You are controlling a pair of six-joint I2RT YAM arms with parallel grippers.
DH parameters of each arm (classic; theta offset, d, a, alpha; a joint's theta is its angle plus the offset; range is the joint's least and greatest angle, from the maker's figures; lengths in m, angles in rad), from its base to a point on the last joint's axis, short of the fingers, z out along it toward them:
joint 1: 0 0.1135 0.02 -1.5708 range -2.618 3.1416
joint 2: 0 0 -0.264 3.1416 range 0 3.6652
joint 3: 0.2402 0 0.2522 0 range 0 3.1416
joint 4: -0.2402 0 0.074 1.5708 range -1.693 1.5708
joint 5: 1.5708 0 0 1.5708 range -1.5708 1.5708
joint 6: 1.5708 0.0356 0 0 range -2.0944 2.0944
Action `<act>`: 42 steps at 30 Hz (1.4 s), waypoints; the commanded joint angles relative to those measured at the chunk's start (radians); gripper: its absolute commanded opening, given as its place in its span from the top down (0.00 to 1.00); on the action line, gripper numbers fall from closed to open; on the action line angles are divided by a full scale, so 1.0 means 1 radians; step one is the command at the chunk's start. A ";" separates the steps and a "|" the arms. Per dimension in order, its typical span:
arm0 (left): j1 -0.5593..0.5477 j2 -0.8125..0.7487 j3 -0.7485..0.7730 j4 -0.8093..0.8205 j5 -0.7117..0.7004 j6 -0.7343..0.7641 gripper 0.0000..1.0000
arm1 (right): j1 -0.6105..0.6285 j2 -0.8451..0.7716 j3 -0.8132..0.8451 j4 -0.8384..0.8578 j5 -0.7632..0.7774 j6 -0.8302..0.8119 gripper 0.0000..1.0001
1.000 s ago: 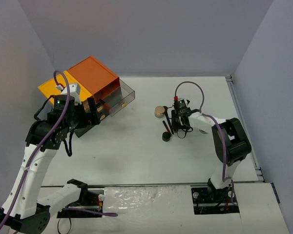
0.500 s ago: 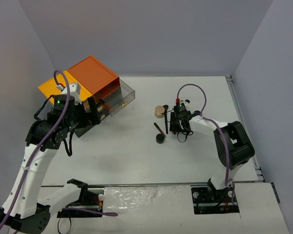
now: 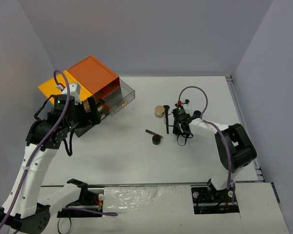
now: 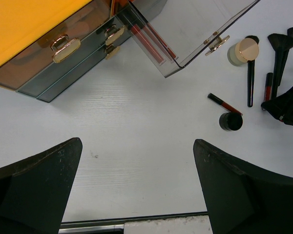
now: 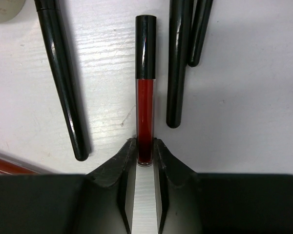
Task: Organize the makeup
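Note:
My right gripper (image 5: 145, 146) is low on the table and shut on the near end of a slim red tube with a black cap (image 5: 145, 97). Black brush handles lie to the tube's left (image 5: 63, 83) and right (image 5: 178, 63). In the top view the right gripper (image 3: 177, 122) is right of the gold-lidded jar (image 3: 159, 111), a round black compact (image 3: 157, 140) and a second slim red pencil (image 3: 151, 131). My left gripper (image 4: 136, 144) is open and empty, held high near the cabinet (image 3: 90, 78). It sees the jar (image 4: 244, 51), compact (image 4: 230, 121) and pencil (image 4: 224, 103).
The orange-and-yellow-topped cabinet stands at the back left with one clear drawer (image 3: 121, 99) pulled out; red items lie in that drawer (image 4: 147, 43). Closed drawers with gold handles (image 4: 66, 48) sit beside it. The table's right edge rail (image 3: 241, 122) runs past the right arm.
The black compact and the loose red pencil have slid to the left, away from the brushes. My right gripper has shifted slightly towards the front. The left arm has not moved.

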 commanded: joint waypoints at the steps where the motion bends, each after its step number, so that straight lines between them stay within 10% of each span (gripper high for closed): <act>1: 0.005 0.001 0.027 0.049 0.008 -0.003 0.03 | 0.033 -0.018 -0.026 -0.102 0.004 0.030 0.95; 14: 0.007 0.009 0.108 0.016 -0.039 0.036 0.03 | 0.176 -0.354 0.395 -0.222 -0.065 -0.110 1.00; 31: 0.008 -0.047 0.130 -0.059 -0.111 0.063 0.03 | 0.349 0.293 1.281 -0.185 -0.310 -0.245 0.99; 36: 0.008 -0.068 0.116 -0.070 -0.115 0.056 0.03 | 0.364 0.349 1.303 -0.181 -0.289 -0.262 0.87; 42: 0.010 -0.071 0.110 -0.067 -0.108 0.053 0.03 | 0.369 0.288 1.241 -0.183 -0.237 -0.318 0.46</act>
